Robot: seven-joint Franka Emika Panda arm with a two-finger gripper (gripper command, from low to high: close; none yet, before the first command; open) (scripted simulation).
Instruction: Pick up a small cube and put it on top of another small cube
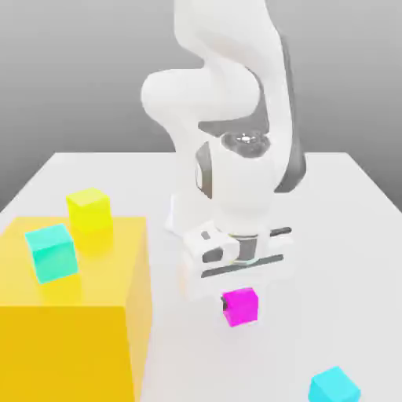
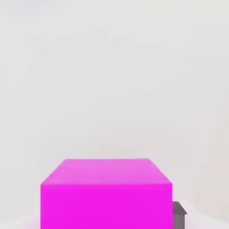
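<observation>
In the exterior view the white arm reaches down at the centre of the frame, its hand (image 1: 238,294) clenched on the magenta cube (image 1: 240,305) just below centre, over the white table (image 1: 345,204). At the left a large yellow block (image 1: 78,330) carries a yellow cube (image 1: 89,209) and a cyan cube (image 1: 52,251) — near each other, apart. Another cyan cube (image 1: 334,385) lies at the lower right. In the hand view the magenta cube (image 2: 106,194) sits at the lower middle — a dark finger (image 2: 179,214) beside it.
</observation>
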